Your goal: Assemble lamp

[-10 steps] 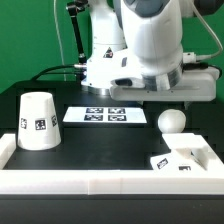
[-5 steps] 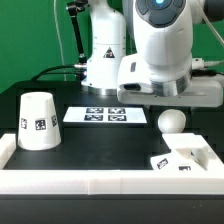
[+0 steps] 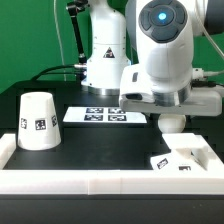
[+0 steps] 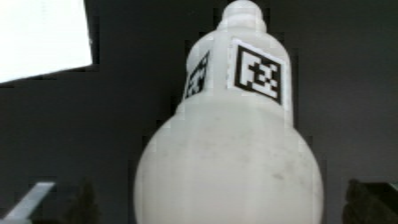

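The ball-shaped bulb (image 3: 173, 123) lies on the black table at the exterior view's right, its top hidden by my hand. In the wrist view the bulb (image 4: 222, 150) fills the picture, with its tagged neck pointing away. My gripper (image 3: 171, 111) is right above it. In the wrist view my gripper (image 4: 214, 205) is open, with dark fingertips (image 4: 50, 205) standing apart on either side of the bulb's body, a gap on each side. The tapered shade (image 3: 38, 120) stands wide end down at the left. The low sloped base (image 3: 186, 158) sits at the front right.
The marker board (image 3: 105, 115) lies flat at the table's middle back. A white wall (image 3: 100, 183) runs along the front edge, with a white block (image 3: 5, 150) at the left. The arm's pedestal (image 3: 105, 60) stands behind the board.
My arm has swung toward the exterior view's right and come down, so the hand now covers the top of the bulb. The shade, base and bulb have not moved.
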Controlling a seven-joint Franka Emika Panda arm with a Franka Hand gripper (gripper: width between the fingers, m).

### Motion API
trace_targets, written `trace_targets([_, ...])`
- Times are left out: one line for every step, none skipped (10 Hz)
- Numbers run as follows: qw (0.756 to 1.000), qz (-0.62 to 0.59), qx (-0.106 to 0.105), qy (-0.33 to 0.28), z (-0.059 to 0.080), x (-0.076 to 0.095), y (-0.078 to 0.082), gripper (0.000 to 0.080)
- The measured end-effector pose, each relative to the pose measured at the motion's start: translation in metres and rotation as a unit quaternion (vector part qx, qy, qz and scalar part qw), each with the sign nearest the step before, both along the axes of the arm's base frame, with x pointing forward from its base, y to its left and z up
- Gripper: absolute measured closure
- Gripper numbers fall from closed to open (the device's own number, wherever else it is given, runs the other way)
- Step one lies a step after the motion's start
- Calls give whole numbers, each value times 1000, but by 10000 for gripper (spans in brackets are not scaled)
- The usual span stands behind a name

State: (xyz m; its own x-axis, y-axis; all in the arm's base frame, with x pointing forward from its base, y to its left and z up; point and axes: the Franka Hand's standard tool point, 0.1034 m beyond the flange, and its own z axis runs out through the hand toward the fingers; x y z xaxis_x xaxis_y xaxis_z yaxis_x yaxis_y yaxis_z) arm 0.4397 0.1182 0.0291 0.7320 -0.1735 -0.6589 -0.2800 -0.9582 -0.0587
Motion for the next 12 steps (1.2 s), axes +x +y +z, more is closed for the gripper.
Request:
trace_targets([1000,0,-1,-2,-4,-2,0,100])
trace_targets([1000,-2,-3,-3,-10,-5,-1,100])
trace_targets([1000,-4,-7,-4,-15,-9,0,100])
trace_targets([1000,-5,-9,1,-19,-13,2,100])
trace_targets([1000,-7,-11,5,-21,-15,2,100])
trace_targets([1000,-7,-11,7,-23,-17,2,100])
trace_targets([1000,-9,-13,9,-23,-17,2,100])
trace_targets([1000,-11,-14,10,-23,-17,2,230])
trace_targets([1000,-11,-14,9,-23,-17,2,226])
trace_targets([1000,-10,-14,9,-23,-17,2,226])
trace_targets([1000,-10,-14,9,-23,-17,2,226])
trace_targets([1000,-10,-14,9,-23,-17,2,226])
